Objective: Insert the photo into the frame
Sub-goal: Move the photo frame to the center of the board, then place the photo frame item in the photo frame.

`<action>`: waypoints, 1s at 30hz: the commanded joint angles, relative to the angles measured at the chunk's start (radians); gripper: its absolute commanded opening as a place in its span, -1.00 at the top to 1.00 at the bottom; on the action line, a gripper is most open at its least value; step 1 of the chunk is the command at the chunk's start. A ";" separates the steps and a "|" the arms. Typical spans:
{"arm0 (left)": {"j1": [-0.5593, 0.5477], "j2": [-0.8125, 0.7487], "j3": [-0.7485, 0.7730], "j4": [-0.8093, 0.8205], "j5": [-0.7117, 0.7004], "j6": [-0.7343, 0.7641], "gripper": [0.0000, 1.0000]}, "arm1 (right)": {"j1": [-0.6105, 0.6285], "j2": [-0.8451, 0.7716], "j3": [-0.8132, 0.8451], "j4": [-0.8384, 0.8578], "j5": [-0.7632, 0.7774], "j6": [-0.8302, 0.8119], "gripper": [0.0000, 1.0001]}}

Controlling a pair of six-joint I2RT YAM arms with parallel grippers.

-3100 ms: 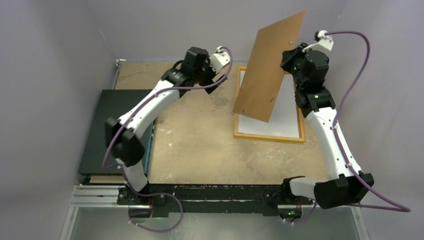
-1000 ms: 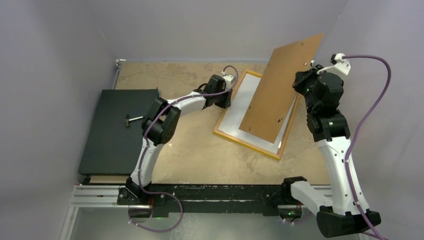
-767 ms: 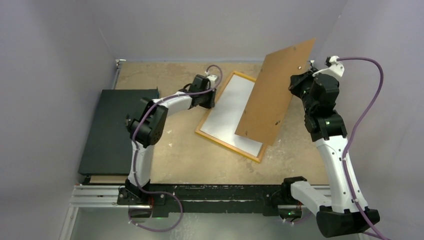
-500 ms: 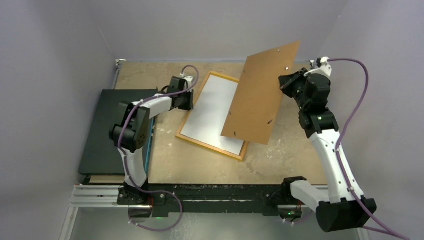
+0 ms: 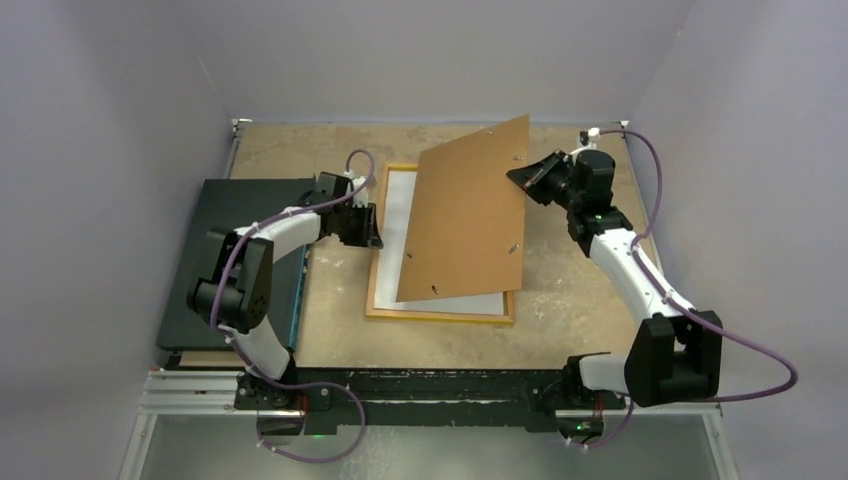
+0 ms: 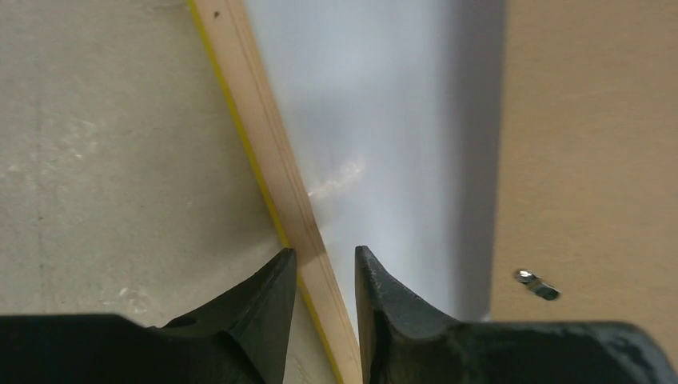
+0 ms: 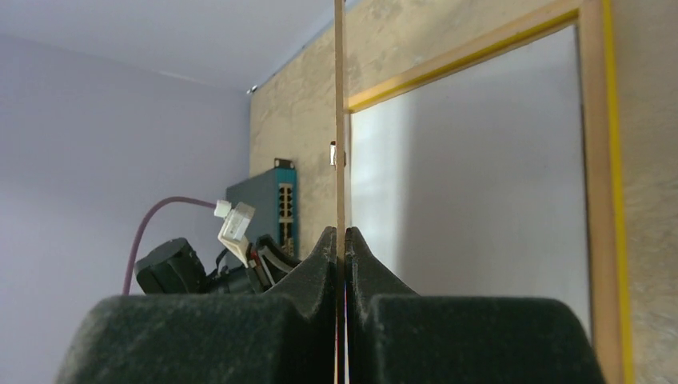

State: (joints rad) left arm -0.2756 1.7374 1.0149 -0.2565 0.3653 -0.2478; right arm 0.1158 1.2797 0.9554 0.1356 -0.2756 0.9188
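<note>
Nearest the arm bases, the frame point(image 5: 440, 317) is lying flat on the mottled tan table point(image 5: 420, 350), a thin rectangle of pale wood with a yellow-orange outer edge. The photo point(image 5: 397, 230) is resting inside it, showing only a smooth, plain white side, so the insertion itself appears done. The left gripper point(image 5: 370, 227) is opening its dark fingers around the frame's left rail, letting it go. Above, the brown backing board point(image 5: 465, 215), a stiff matte sheet with small metal tabs point(image 6: 537, 284), is hanging tilted over the photo, covering most of it. Farther back, the right gripper point(image 5: 520, 178) is clamping the board's thin edge. Lowering the board flush into the frame seems to be what is left.
</note>
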 commanded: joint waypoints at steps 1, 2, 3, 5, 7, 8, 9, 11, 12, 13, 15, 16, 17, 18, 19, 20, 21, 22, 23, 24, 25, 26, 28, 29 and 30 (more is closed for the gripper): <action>0.038 -0.091 -0.011 0.011 0.186 -0.005 0.35 | -0.004 0.017 0.019 0.202 -0.156 0.080 1.00; 0.049 -0.103 -0.003 0.004 0.195 0.005 0.32 | -0.004 0.026 0.020 0.204 -0.169 0.079 1.00; 0.060 -0.114 0.007 -0.010 0.209 0.021 0.29 | -0.004 0.036 0.018 0.209 -0.176 0.078 1.00; 0.086 -0.133 0.045 -0.040 0.220 0.056 0.22 | -0.004 0.046 0.007 0.236 -0.185 0.078 1.00; 0.110 -0.147 0.083 -0.065 0.214 0.090 0.17 | -0.005 0.067 -0.002 0.260 -0.212 0.088 1.00; 0.122 -0.150 0.103 -0.078 0.201 0.105 0.16 | -0.004 0.081 -0.001 0.264 -0.231 0.091 1.00; 0.130 -0.148 0.119 -0.090 0.184 0.122 0.16 | -0.005 0.096 0.003 0.260 -0.244 0.091 1.00; 0.134 -0.137 0.153 -0.127 0.125 0.161 0.16 | -0.004 0.119 0.010 0.264 -0.252 0.081 1.00; 0.135 -0.127 0.170 -0.145 0.099 0.179 0.16 | -0.004 0.129 0.009 0.275 -0.244 0.081 1.00; 0.136 -0.117 0.179 -0.153 0.079 0.191 0.18 | -0.004 0.137 0.005 0.288 -0.241 0.087 1.00; 0.138 -0.103 0.185 -0.159 0.061 0.210 0.20 | -0.004 0.154 0.002 0.297 -0.241 0.091 1.00; 0.138 -0.099 0.182 -0.157 0.052 0.218 0.22 | -0.004 0.162 0.000 0.300 -0.240 0.094 1.00; 0.139 -0.096 0.179 -0.153 0.044 0.223 0.24 | -0.004 0.167 -0.002 0.307 -0.237 0.096 1.00; 0.139 -0.093 0.174 -0.147 0.037 0.229 0.27 | -0.004 0.172 -0.005 0.311 -0.229 0.096 1.00; 0.139 -0.091 0.168 -0.142 0.029 0.239 0.33 | -0.003 0.176 -0.009 0.314 -0.220 0.095 1.00; 0.139 -0.089 0.159 -0.137 0.019 0.243 0.39 | -0.004 0.181 -0.013 0.319 -0.211 0.100 1.00; 0.139 -0.082 0.153 -0.136 0.007 0.272 0.45 | -0.004 0.185 -0.021 0.328 -0.203 0.105 1.00; 0.138 -0.075 0.152 -0.141 -0.005 0.288 0.48 | -0.003 0.190 -0.028 0.340 -0.195 0.112 1.00; 0.139 -0.063 0.152 -0.145 -0.018 0.298 0.52 | -0.004 0.196 -0.033 0.347 -0.188 0.117 1.00; 0.139 -0.052 0.150 -0.147 -0.033 0.308 0.54 | -0.003 0.201 -0.041 0.356 -0.185 0.124 1.00; 0.139 -0.043 0.147 -0.146 -0.044 0.313 0.54 | -0.004 0.207 -0.048 0.370 -0.186 0.134 1.00; 0.139 -0.033 0.142 -0.141 -0.049 0.316 0.55 | -0.004 0.216 -0.055 0.379 -0.186 0.145 1.00; 0.138 -0.020 0.122 -0.121 -0.056 0.323 0.55 | -0.002 0.230 -0.059 0.389 -0.189 0.155 1.00; 0.138 -0.016 0.112 -0.110 -0.057 0.323 0.55 | -0.002 0.235 -0.062 0.389 -0.191 0.157 1.00; 0.137 -0.009 0.106 -0.101 -0.057 0.323 0.55 | -0.001 0.238 -0.064 0.390 -0.189 0.163 1.00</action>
State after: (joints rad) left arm -0.1413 1.7054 1.1542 -0.3882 0.3389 0.0338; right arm 0.1158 1.5070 0.8959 0.4198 -0.4553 1.0069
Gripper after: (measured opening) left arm 0.228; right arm 0.018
